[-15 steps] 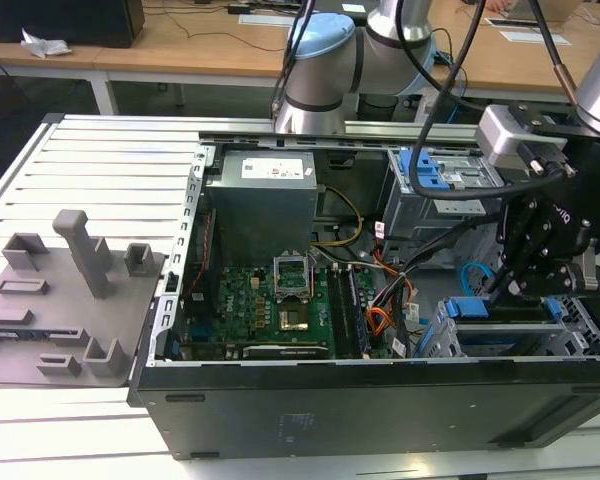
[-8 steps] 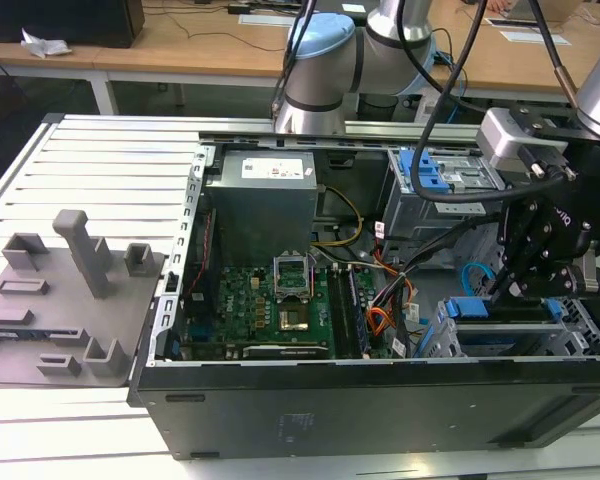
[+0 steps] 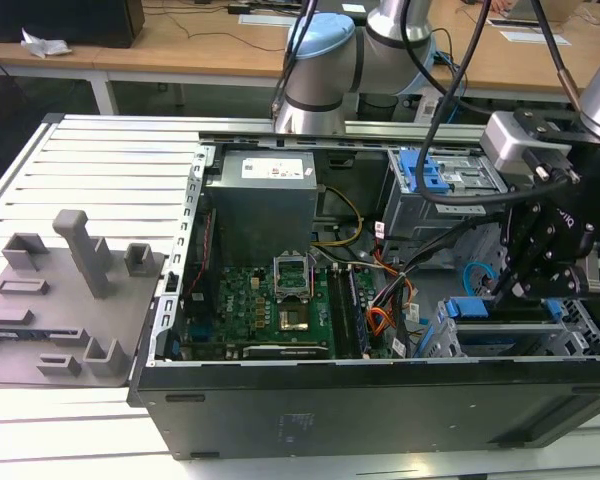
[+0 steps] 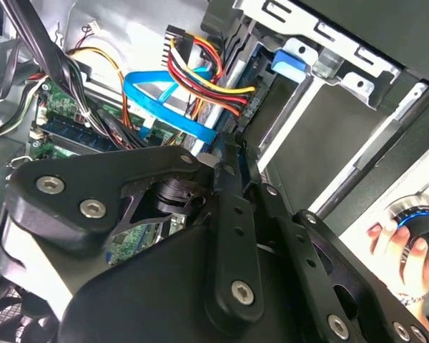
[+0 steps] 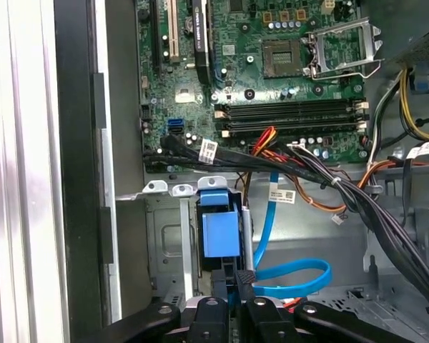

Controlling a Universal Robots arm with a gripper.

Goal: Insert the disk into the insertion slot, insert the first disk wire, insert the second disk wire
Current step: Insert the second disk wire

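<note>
Big black open PC tower case [image 3: 380,410] lying on its side on a slatted pale metal table [image 3: 110,160]. Inside there's a green motherboard [image 3: 270,305] with a bare silver CPU socket [image 3: 290,272], and a boxy grey power supply [image 3: 262,195] just beside it toward the far wall. A messy orange, red and black wire bundle [image 3: 385,300] runs between the board and the drive bays. On the exterior view's left sits a grey plastic fixture tray [image 3: 60,300] with upright blocks. Wooden desks [image 3: 180,45] stand behind.
</note>
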